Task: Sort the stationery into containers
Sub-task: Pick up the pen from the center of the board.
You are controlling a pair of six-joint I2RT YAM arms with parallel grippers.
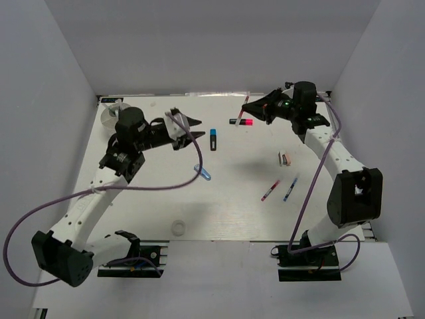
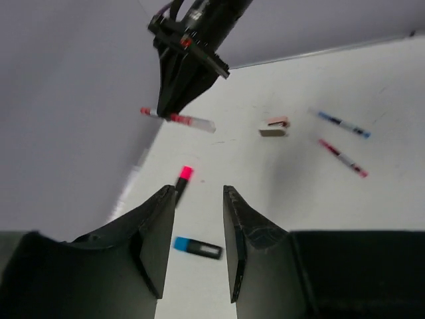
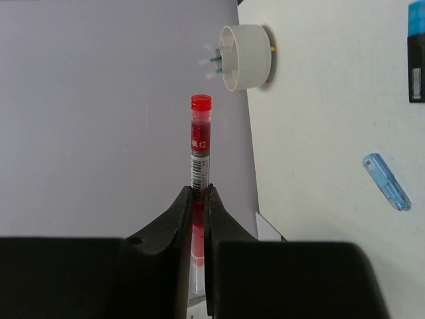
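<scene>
Right claw [image 3: 199, 194] pinches red pen [image 3: 200, 141] aloft; left claw [image 2: 197, 199] parted, empty.

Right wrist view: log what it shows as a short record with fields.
held: red pen, cap end pointing away from the camera
holder: right gripper, jaws shut on the red pen
container: white tub, ahead of the pen, thin items inside
loose on table: blue tube; black marker, cut off by the frame edge
</scene>
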